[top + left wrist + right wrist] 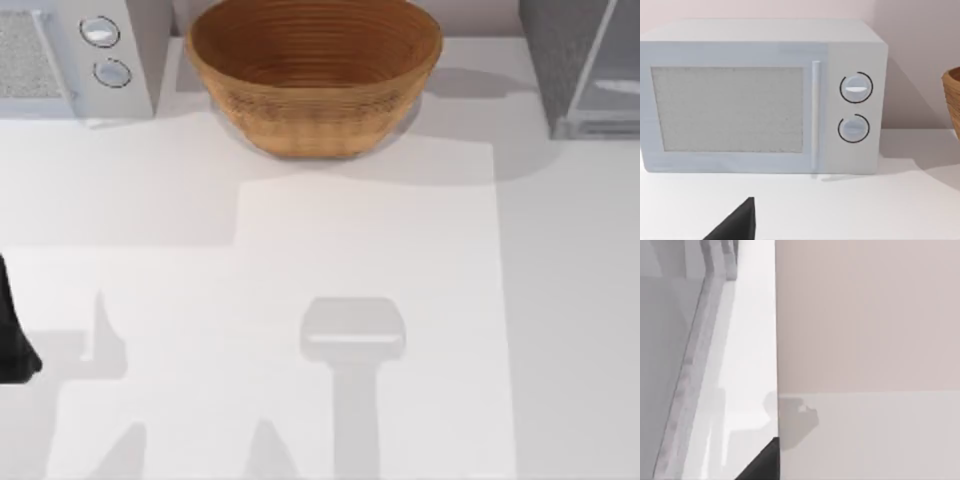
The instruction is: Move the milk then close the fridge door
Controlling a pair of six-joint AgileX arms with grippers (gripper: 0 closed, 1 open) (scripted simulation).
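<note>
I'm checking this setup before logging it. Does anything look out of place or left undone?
The fridge door at the table's far right stands swung open from its dark cabinet. The wicker basket and the microwave sit upright and intact, and nothing looks spilled.

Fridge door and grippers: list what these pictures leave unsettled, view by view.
- Top view: the fridge door and its speckled cabinet are cut off by the right and top edges, so how far it stands open is unclear.
- Top view: the left arm is cropped by the left edge.
- Left wrist view: one dark tip of the left gripper pokes in before the microwave; finger state unknown.
- Right wrist view: a dark tip of the right gripper, same doubt.
</note>
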